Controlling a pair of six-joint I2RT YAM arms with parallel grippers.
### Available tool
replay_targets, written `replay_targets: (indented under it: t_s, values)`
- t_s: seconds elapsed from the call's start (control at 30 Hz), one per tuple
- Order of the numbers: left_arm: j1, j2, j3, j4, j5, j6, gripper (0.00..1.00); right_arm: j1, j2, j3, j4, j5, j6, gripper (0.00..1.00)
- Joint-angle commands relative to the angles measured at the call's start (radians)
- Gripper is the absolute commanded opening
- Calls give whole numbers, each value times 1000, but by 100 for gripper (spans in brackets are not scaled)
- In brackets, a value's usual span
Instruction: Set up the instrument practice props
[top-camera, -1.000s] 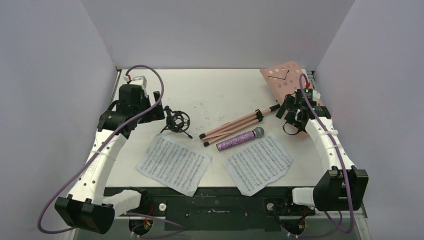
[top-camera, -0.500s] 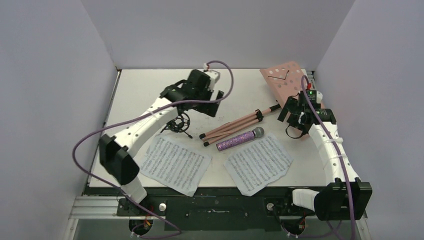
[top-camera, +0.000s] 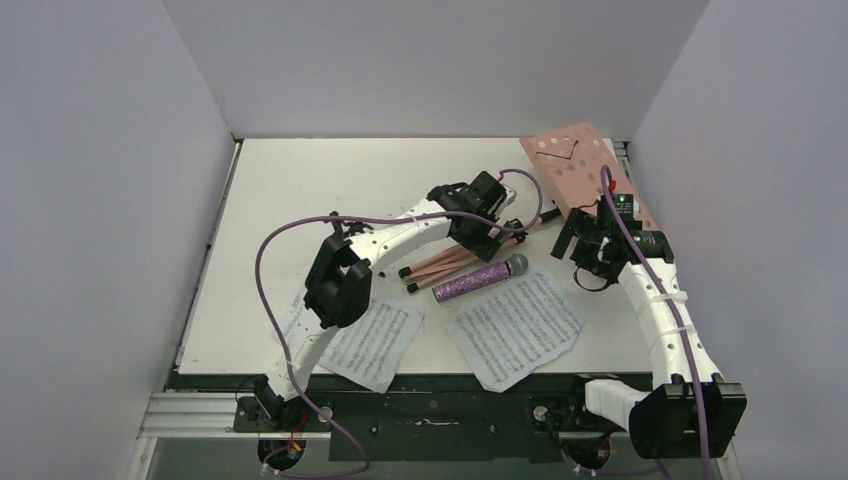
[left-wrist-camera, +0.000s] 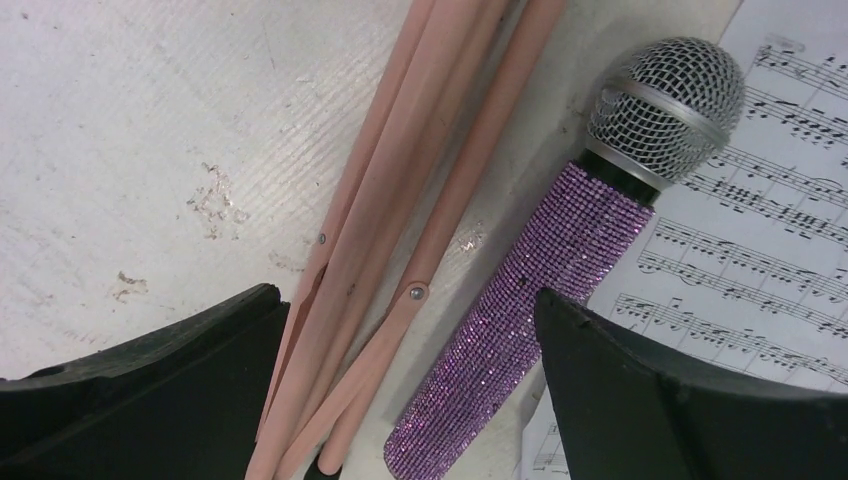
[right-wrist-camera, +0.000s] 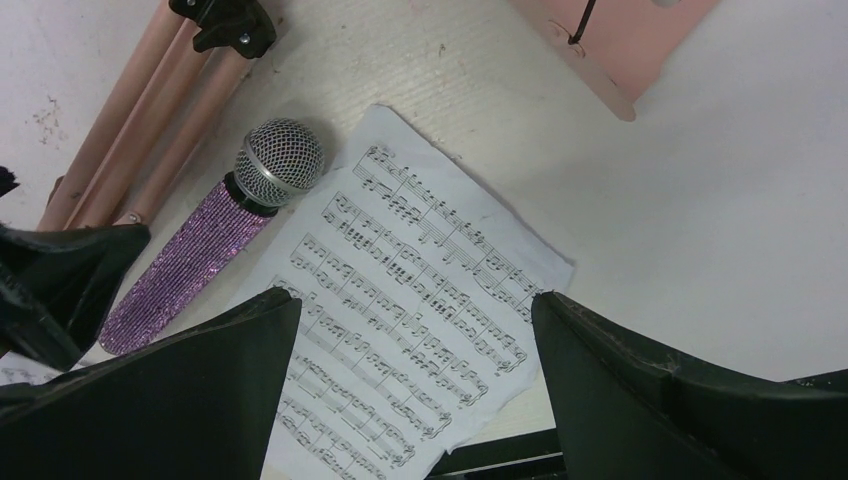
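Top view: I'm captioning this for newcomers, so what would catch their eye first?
The purple glitter microphone stands out first, lying mid-table beside the folded legs of the pink music stand, which lies flat toward the far right corner. The left gripper hovers open right above those legs, and two sheet-music pages lie along the near edge.

Stand legs and microphone lie side by side — only a narrow gap; open tabletop flanks the legs' other side.
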Motion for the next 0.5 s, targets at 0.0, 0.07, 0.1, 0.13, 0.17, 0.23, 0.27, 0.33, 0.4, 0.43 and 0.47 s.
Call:
replay_targets:
  t_s: [0.0,0.07,0.1,0.13,0.17,0.23,0.27,0.33,0.4,0.43,0.47]
  values:
    - [15,33,77,15,9,2,94,-5,-10,13,11,-36,-5,90]
    - [15,55,76,23,19,3,92,-5,-9,16,10,-34,-5,90]
    - [16,66,72,28,22,2,92,-5,-9,19,11,-33,-7,90]
    - [15,75,68,31,23,-1,92,-5,-9,20,11,-31,-8,90]
    - [16,86,62,37,24,-4,91,-5,-9,24,10,-29,-8,90]
    - [17,102,48,46,27,-10,90,-4,-7,30,8,-30,-10,90]
    - [17,108,39,55,28,-12,89,-4,-6,33,8,-30,-10,90]
    - [17,114,21,69,24,-19,87,-5,-4,37,8,-36,-11,90]
    - [19,117,0,85,19,-26,84,-5,-3,39,8,-40,-11,90]
    - [19,116,-13,97,17,-28,83,-5,-5,39,9,-41,-12,90]
    - [20,114,-24,105,8,-30,81,-4,-4,40,9,-43,-12,90]
